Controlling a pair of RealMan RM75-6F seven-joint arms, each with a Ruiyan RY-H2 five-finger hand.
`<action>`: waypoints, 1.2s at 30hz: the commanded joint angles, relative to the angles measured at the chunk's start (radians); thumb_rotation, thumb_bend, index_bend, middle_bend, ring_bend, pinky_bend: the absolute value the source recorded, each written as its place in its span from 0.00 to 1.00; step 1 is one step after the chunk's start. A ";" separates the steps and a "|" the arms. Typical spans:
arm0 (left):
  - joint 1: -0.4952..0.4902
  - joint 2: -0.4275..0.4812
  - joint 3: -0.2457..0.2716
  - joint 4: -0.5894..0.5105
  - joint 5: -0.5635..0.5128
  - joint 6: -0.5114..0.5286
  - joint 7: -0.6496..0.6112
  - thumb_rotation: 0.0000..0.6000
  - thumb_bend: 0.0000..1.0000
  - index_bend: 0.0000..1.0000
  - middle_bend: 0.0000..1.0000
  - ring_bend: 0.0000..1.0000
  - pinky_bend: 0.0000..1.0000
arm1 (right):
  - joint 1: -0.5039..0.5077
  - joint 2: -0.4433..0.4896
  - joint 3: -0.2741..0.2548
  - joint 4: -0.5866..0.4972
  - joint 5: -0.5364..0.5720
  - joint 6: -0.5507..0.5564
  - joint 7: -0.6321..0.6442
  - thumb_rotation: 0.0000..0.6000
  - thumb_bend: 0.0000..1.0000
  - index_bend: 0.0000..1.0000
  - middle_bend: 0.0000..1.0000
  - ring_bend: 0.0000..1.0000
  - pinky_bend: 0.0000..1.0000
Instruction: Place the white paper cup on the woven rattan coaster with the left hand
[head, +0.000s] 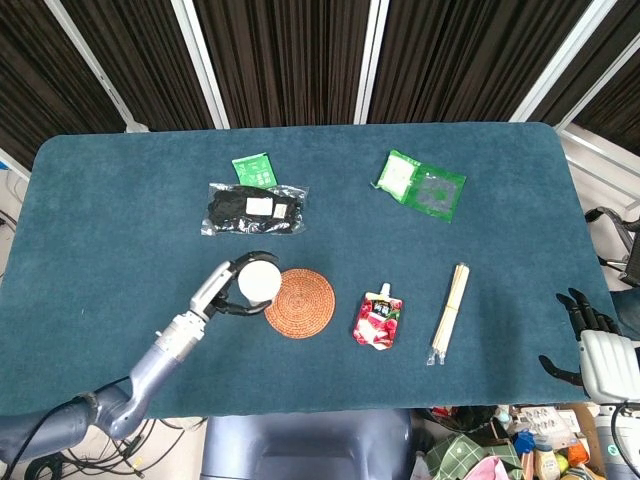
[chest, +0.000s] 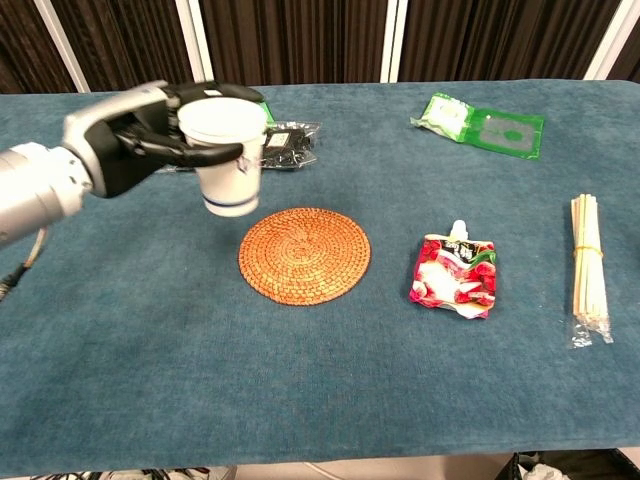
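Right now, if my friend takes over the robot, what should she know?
Left hand holds the white paper cup upright in the air, near the left edge of the woven rattan coaster, not touching it.
Right hand hangs off the table's right edge, fingers apart, holding nothing.
Done: cup picked up and carried close to the coaster.
Left: center it over the coaster, lower it, let go.

No legible text anywhere: print on green packets (chest: 481, 122), red pouch (chest: 453, 274) at 3 o'clock of coaster (chest: 304, 253), white label on black bag (head: 255, 209) & mark on cup (chest: 227, 155) all too small/blurred
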 joint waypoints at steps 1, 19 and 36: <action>-0.019 -0.056 -0.015 0.041 -0.026 -0.020 0.035 1.00 0.27 0.27 0.33 0.11 0.14 | 0.000 0.000 -0.001 0.000 0.001 -0.002 -0.001 1.00 0.10 0.13 0.04 0.19 0.19; -0.094 -0.321 -0.046 0.383 -0.036 -0.031 0.074 1.00 0.27 0.27 0.33 0.11 0.14 | 0.002 0.003 0.001 -0.002 0.013 -0.011 0.000 1.00 0.10 0.13 0.04 0.19 0.19; -0.110 -0.281 0.044 0.404 0.029 -0.088 0.057 1.00 0.05 0.01 0.06 0.00 0.00 | 0.002 0.006 0.001 -0.005 0.013 -0.010 0.000 1.00 0.10 0.13 0.04 0.19 0.19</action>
